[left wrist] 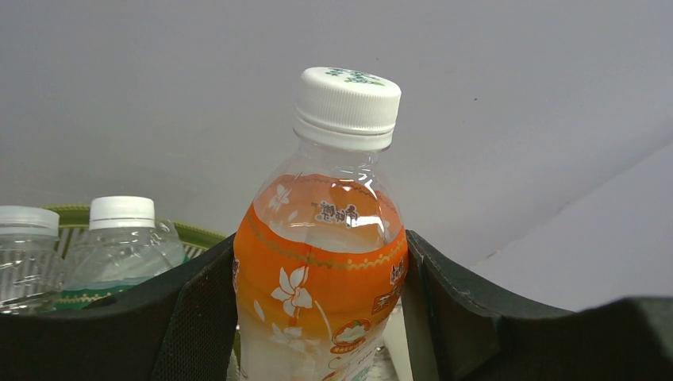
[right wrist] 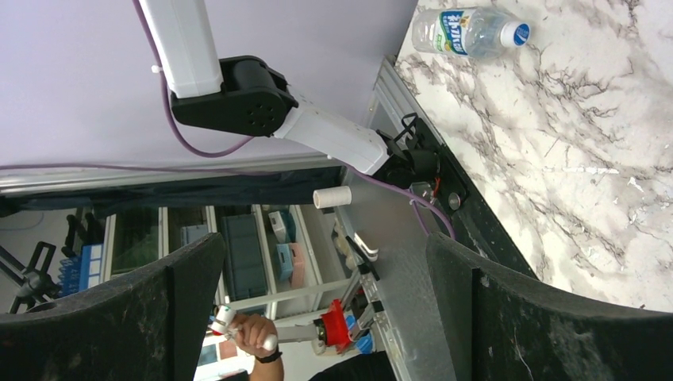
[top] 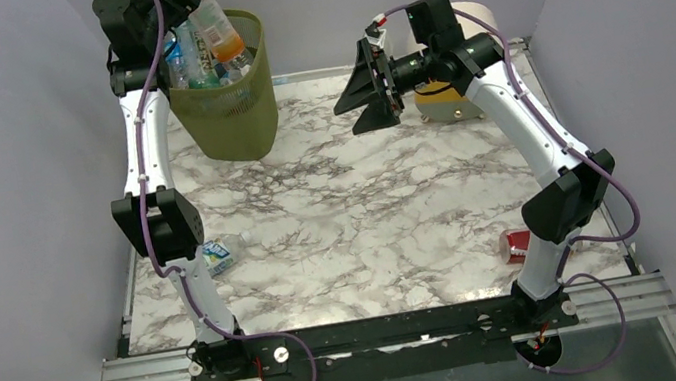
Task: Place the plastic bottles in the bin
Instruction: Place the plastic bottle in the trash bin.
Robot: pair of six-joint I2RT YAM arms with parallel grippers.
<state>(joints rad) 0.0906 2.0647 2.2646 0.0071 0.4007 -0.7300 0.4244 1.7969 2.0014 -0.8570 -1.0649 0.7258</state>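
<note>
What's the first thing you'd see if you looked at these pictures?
The bright orange bottle, gripped by the left end effector over the green bin at the far left, which already holds several bottles. Then the right end effector, wide open in the air near the middle, and a blue-labelled bottle lying on the marble table by the left arm.

A clear bottle (right wrist: pixel 470 32) (blue label, blue-and-white cap) lies on its side on the marble table (right wrist: pixel 587 159) at the upper right. The right gripper (right wrist: pixel 321 270) gapes wide along the bottom edge, nothing between its jaws. The left arm (right wrist: pixel 238 95) crosses the upper left.
</note>
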